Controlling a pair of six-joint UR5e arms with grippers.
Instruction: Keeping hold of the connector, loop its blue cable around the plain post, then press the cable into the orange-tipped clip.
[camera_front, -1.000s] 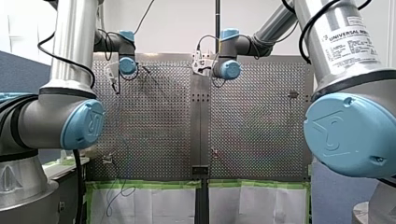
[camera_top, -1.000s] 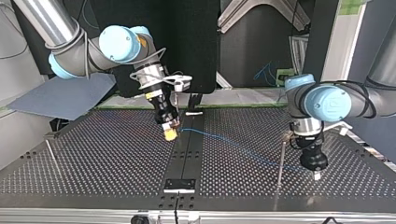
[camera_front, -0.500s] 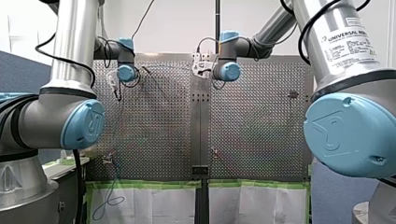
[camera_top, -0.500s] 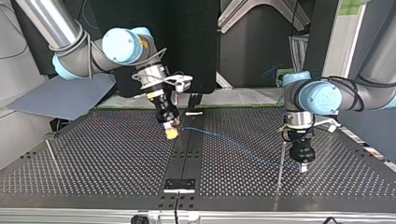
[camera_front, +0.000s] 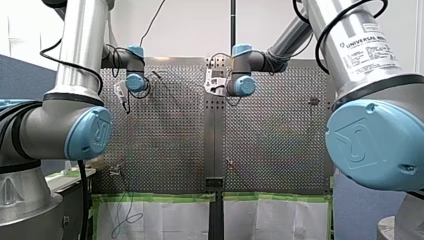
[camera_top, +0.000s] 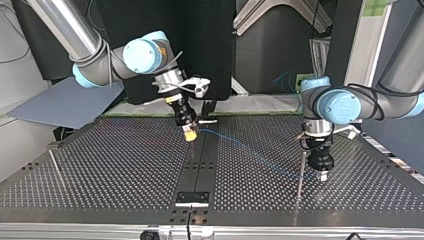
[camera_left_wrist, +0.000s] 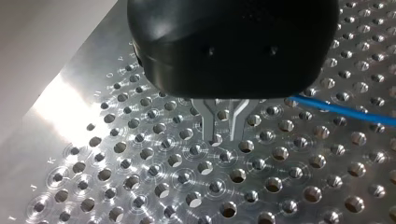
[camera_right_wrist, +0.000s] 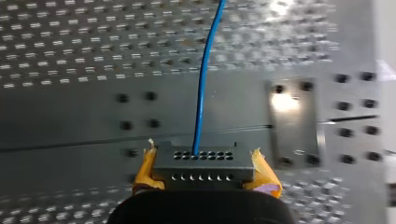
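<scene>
Connector (camera_right_wrist: 203, 161), one, clamped in right gripper (camera_right_wrist: 204, 171), one blue cable (camera_right_wrist: 201, 93), left gripper (camera_left_wrist: 224, 134) slightly open.

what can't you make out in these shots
The orange-tipped clip: front view's table fittings too small to identify.
Whether the blue cable touches the plain post: top view, cable too thin there.
Underside of the connector: right wrist view, hidden by my right hand.
</scene>
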